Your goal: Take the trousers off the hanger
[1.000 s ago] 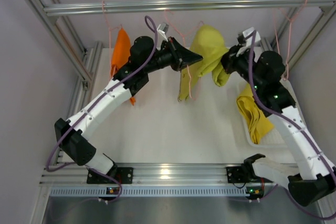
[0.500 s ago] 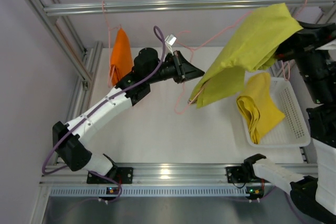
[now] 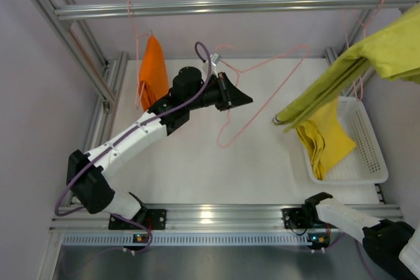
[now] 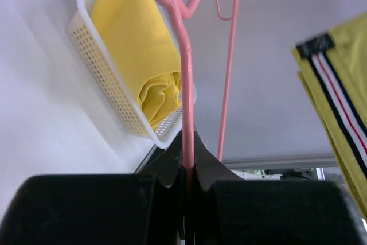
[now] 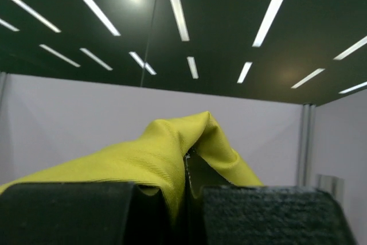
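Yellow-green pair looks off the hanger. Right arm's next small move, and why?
Probably lower the right gripper toward the white basket for the drop. Its jaws are shut on the yellow-green trousers, which hang clear of the pink hanger that the left gripper clamps, and the yellow trousers already lie in that basket.
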### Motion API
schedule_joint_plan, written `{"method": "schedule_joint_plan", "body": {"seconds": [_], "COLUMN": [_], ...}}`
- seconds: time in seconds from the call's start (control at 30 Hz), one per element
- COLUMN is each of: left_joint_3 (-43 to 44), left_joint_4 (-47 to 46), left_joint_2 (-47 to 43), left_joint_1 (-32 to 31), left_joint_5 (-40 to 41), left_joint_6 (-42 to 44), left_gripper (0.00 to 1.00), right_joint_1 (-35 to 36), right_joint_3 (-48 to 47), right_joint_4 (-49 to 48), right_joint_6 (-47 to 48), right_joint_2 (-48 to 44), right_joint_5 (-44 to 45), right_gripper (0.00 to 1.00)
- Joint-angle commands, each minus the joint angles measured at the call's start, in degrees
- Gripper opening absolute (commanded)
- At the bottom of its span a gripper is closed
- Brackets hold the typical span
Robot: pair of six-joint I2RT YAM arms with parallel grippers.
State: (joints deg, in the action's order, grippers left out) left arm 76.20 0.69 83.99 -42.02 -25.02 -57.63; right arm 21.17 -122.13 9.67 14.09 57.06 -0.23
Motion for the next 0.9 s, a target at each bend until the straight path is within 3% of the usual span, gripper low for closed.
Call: {"method": "schedule_joint_plan", "body": {"seconds": [0.0, 0.13, 0.23, 0.33, 0.4, 0.5, 0.73, 0.87], "left_joint_3": [0.6, 1.8, 3.1, 4.4, 4.7, 4.9, 6.9, 7.9], "left_joint_4": [-2.3, -2.1, -2.4, -2.6, -2.5, -2.3, -2.5, -2.4], "left_joint_2": [-1.1, -0.5, 0.3, 1.1, 1.5, 1.8, 2.1, 2.0], "left_joint_1": [0.2, 0.2, 0.2, 0.2, 0.2, 0.2, 0.3, 0.3], "left_joint_5": [0.8, 0.3, 0.1, -0.3, -0.6, -1.1, -1.1, -1.1], "left_joint_6": [2.0, 2.3, 2.0, 1.4, 1.2, 1.0, 0.6, 0.6], "left_gripper": [0.00, 0.00, 0.00, 0.00, 0.00, 0.00, 0.00, 0.00], "right_joint_1": [-1.1, -1.5, -1.7, -1.6, -0.5, 0.7, 0.9, 0.9], "right_joint_3": [-2.9, -0.7, 8.4, 19.0, 31.5, 45.0, 65.7, 72.5], "right_joint_4": [-12.3, -6.9, -6.9, -9.0, -14.0, -19.8, -20.9, -16.1], "right_joint_6": [12.8, 22.5, 33.2, 45.5, 55.7, 62.3, 63.8, 59.1], "right_joint_2": [-2.9, -6.8, -12.0, -15.7, -19.8, -24.6, -30.2, -33.6], "right_joint_5": [7.4, 15.1, 20.9, 30.4, 35.4, 37.4, 41.2, 42.3], "right_gripper": [0.00, 0.00, 0.00, 0.00, 0.00, 0.00, 0.00, 0.00]}}
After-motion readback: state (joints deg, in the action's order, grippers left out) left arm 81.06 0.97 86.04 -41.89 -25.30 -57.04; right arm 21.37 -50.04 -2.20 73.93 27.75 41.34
